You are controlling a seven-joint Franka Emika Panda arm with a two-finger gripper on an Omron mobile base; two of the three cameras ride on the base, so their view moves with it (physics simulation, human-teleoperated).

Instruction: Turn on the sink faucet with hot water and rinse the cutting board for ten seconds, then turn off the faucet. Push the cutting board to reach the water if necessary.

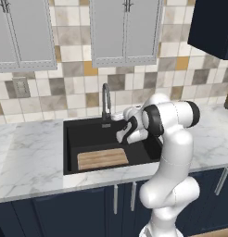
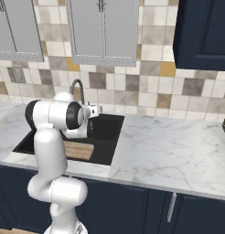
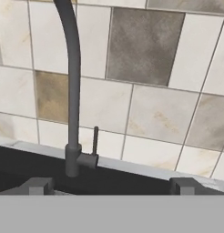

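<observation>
Your gripper (image 3: 112,185) has its jaws spread wide, empty, aimed at the faucet (image 3: 73,113); its lever (image 3: 94,141) stands upright between the tips, apart from both. Cutting board (image 1: 103,159) lies flat on the sink (image 1: 88,134) floor, front-left of the spout.

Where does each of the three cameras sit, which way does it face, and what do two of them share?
Left base view: behind the arm's left, facing the sink, cutting board and faucet; arm at lower right.
Right base view: behind its right, facing the same sink; arm at lower left.
Hand view: on the hand, facing the faucet lever and tiled wall; fingertips at the bottom.
Both base views share the sink, board and faucet.
</observation>
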